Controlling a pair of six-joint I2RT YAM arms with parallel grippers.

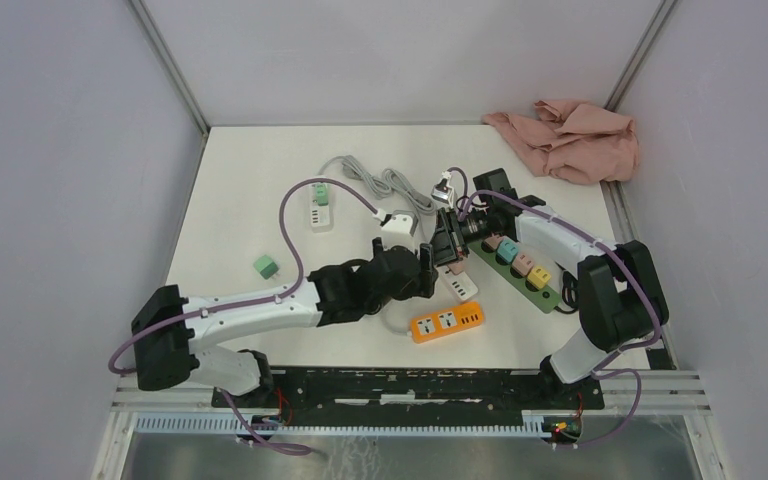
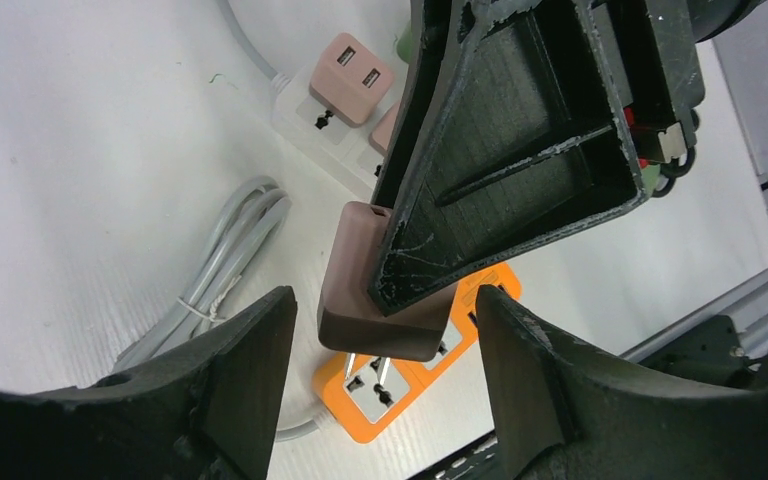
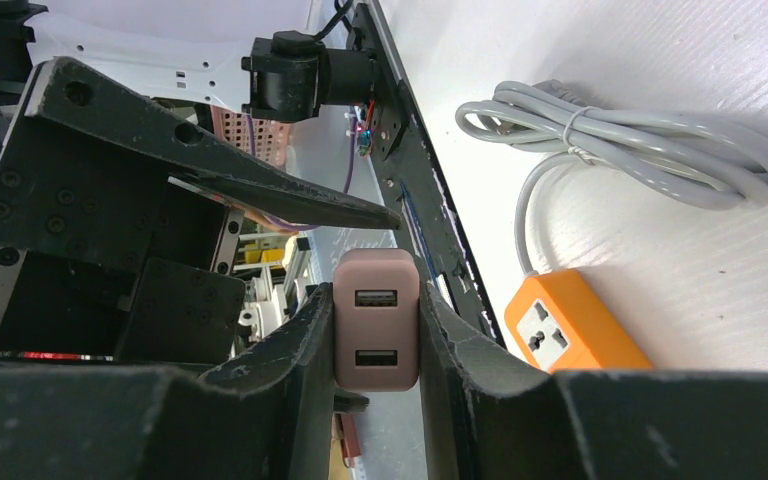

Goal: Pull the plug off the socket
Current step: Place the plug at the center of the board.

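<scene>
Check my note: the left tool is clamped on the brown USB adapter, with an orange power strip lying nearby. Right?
One error: the right tool, not the left, is clamped on the brown USB adapter, as the right wrist view shows. The left tool stands open around it. The orange power strip does lie nearby.

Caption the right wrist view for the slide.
Right gripper clamps the brown USB plug; orange power strip lies beyond.

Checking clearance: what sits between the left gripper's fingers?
The brown plug, clamped by the right gripper; left gripper open either side of it. Left wrist view shows this.
</scene>
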